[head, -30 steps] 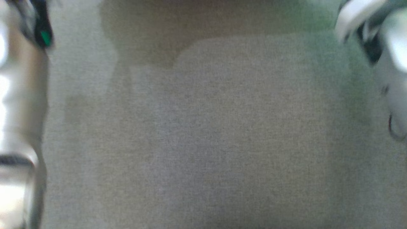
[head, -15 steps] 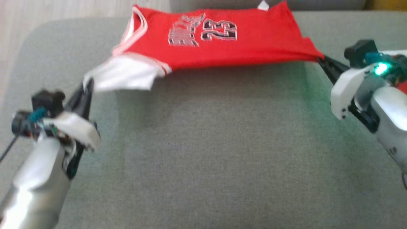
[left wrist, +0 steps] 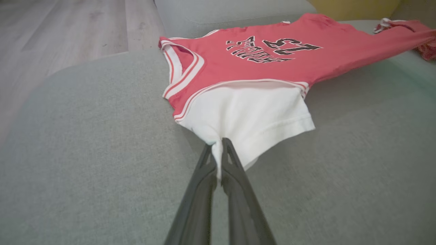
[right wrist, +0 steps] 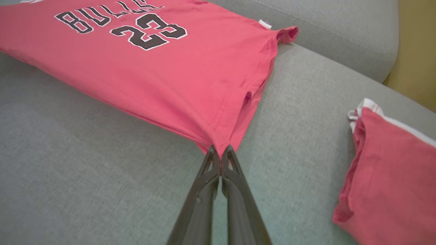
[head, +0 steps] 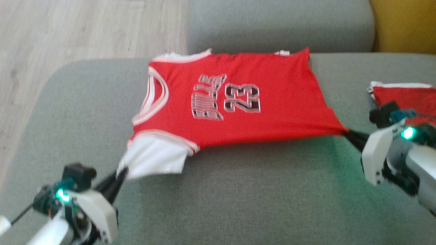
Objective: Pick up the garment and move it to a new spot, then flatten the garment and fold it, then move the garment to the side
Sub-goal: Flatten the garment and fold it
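The left gripper (head: pixel 121 173) is pinched tight on the outer edge of the white sleeve (head: pixel 153 160) of a red Bulls 23 jersey (head: pixel 282 109). In the left wrist view its two dark fingers meet on a small fold of the white cloth. The right gripper (right wrist: pixel 220 151) is likewise closed, its fingertips clamped on the corner of the jersey's hem where the side seam ends.

The jersey lies spread ahead of both grippers and stretched between them, print side up. Its neckline is toward the left gripper and its hem toward the right one. The edge nearest the grippers is pulled taut and casts a shadow on the grey sofa seat (head: pixel 238 204). The far edge reaches the foot of the back cushion (head: pixel 279 23).

Just to the right of the right gripper, apart from the jersey, a second red garment (right wrist: pixel 388 170) with white trim lies folded on the same seat. A strip of grey fabric separates it from the fingers. In the head view it sits right behind that arm's wrist. Beyond it is a yellow surface (head: pixel 405 23); what it belongs to cannot be told.

To the left of the left gripper the seat rounds off, and past it is pale wooden floor (head: pixel 68 30). Green lamps glow on both wrists, tinting the seat beside the right gripper.
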Available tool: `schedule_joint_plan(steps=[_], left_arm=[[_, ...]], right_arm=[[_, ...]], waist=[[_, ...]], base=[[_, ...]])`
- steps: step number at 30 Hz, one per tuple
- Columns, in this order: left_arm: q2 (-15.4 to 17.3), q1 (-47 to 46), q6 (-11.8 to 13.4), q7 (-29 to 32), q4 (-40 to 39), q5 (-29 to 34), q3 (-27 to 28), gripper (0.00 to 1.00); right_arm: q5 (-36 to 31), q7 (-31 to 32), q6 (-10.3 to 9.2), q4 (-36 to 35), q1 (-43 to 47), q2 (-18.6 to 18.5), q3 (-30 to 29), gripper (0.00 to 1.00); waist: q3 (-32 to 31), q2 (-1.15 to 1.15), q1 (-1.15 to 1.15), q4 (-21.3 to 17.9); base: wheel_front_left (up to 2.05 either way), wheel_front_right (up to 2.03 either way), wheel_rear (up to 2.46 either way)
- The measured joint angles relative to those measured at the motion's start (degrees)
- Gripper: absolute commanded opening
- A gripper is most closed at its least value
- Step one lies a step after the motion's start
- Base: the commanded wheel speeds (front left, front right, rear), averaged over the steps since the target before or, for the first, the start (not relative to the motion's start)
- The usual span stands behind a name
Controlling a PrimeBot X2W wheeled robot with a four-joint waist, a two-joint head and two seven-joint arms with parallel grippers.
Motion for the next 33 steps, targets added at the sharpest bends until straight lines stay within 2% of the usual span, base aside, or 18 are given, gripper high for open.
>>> schedule_joint_plan(steps=[6,12,17,24,33], left_arm=[[4.61,6.94,2.89,6.49,-10.81,-2.85,0.0,0.0],[5.48,7.41,4.97,8.42,-16.08,-3.11,0.19,0.0],[5.38,5.6,5.01,8.79,-15.94,-2.44,0.14,0.0],[4.56,-3.43,4.83,9.53,-11.89,-0.8,0.25,0.0],[1.85,-15.38,1.34,11.94,-0.94,1.83,-1.07,0.0]], right_arm=[[3.94,1.2,0.0,-5.26,3.72,-2.96,1.35,0.0],[4.91,1.16,0.0,-6.98,3.85,-4.15,0.77,0.0],[4.76,1.18,0.0,-7.3,3.48,-4.21,0.02,0.0],[3.01,1.24,0.0,-6.49,-1.34,-3.7,-2.01,0.0],[0.82,2.07,0.0,-2.01,-4.77,-0.56,-2.77,0.0]], waist=[[-2.4,0.0,0.0,-0.17],[-1.55,0.0,0.01,-0.21],[-0.18,0.0,0.01,-0.19],[3.58,0.0,0.02,-0.28],[7.81,0.0,0.02,-0.54]], base=[[0.0,0.0,0.0],[0.0,0.0,0.0],[0.0,0.0,0.0],[0.0,0.0,0.0],[0.0,0.0,0.0]])
